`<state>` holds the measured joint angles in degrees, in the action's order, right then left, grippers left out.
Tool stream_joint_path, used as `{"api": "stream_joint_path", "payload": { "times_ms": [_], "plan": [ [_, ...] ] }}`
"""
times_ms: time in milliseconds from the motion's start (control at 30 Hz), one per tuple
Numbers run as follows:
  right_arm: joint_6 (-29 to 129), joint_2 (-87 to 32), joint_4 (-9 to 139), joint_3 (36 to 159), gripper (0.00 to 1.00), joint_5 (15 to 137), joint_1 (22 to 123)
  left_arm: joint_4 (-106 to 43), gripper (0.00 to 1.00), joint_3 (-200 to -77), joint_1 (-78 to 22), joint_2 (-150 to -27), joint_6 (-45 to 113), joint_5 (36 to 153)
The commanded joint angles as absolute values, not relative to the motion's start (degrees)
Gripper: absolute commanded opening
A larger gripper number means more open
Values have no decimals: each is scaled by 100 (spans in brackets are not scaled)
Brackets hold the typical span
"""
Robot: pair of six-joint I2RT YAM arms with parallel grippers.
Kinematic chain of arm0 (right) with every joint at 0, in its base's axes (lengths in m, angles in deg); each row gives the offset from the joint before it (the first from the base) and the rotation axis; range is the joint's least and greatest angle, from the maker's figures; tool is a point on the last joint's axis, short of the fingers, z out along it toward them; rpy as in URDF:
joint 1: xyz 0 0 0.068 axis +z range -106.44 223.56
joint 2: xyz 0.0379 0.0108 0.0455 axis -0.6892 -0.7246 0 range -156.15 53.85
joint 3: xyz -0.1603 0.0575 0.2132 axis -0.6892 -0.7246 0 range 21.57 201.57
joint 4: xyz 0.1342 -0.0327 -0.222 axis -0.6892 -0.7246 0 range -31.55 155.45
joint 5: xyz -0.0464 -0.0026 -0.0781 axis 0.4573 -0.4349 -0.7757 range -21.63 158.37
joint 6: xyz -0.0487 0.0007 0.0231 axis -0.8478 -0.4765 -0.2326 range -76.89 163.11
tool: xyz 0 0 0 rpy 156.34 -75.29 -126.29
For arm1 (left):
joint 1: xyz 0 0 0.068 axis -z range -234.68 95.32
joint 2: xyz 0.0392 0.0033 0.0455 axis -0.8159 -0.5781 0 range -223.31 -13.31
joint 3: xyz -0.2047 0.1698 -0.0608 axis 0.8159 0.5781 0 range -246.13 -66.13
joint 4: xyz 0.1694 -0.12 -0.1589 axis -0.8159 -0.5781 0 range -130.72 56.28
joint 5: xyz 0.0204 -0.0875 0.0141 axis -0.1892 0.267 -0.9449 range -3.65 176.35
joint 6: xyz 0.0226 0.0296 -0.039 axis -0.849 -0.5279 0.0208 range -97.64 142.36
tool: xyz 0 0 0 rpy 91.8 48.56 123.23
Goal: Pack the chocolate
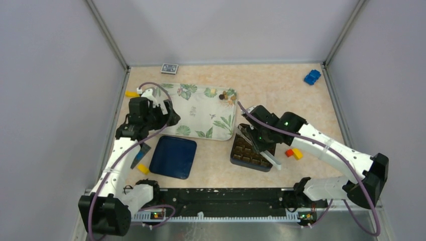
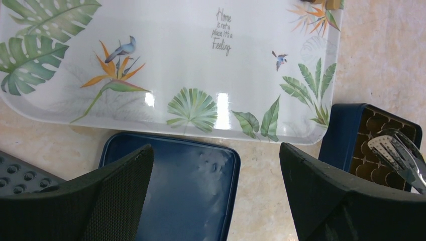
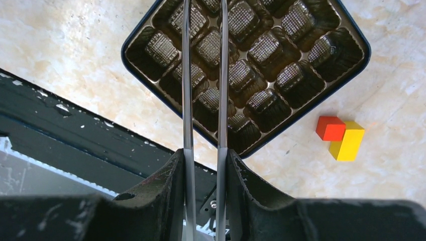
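Note:
A few chocolate pieces, one dark [image 1: 221, 96] and the others tan [image 1: 230, 93], lie at the far right corner of the leaf-print tray [image 1: 201, 113]. The dark gridded box [image 1: 247, 153] sits right of the tray, and its brown ribbed cells [image 3: 251, 60] fill the right wrist view; whether any cell holds a piece I cannot tell. My right gripper [image 3: 203, 155] is shut on metal tongs [image 3: 186, 75], whose two arms reach out over the box. The tong tips [image 2: 397, 150] hover above the box's cells. My left gripper [image 2: 216, 150] hangs open over the tray's near edge and a blue lid [image 2: 191, 191], holding nothing.
The blue lid [image 1: 173, 156] lies flat near the tray's front. A red and a yellow block [image 3: 341, 135] sit right of the box. A blue toy car [image 1: 312, 77], a card pack [image 1: 169, 68] and yellow pieces [image 1: 131, 93] lie around the edges. A black rail [image 1: 226, 196] borders the front.

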<state>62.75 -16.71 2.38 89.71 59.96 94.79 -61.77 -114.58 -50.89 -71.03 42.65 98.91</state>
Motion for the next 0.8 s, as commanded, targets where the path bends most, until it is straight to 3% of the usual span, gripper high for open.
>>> {"api": "stream_joint_path", "payload": {
  "times_ms": [0,233,433,767],
  "plan": [
    [6360,-1559,324,8864,13,6023,9478,-5913,99,-11759,-5108,-7246,4178,9932],
    [6300,-1791,415,8709,15,6034,9473,-5886,99,-11827,-5108,-7362,4157,9995],
    [6231,-1863,353,8727,28,6011,9473,-5871,99,-11880,-5108,-7497,4148,10062],
    [6124,-1967,130,9078,33,5917,9473,-5798,99,-11929,-5108,-7599,4179,10191]
  ]
}}
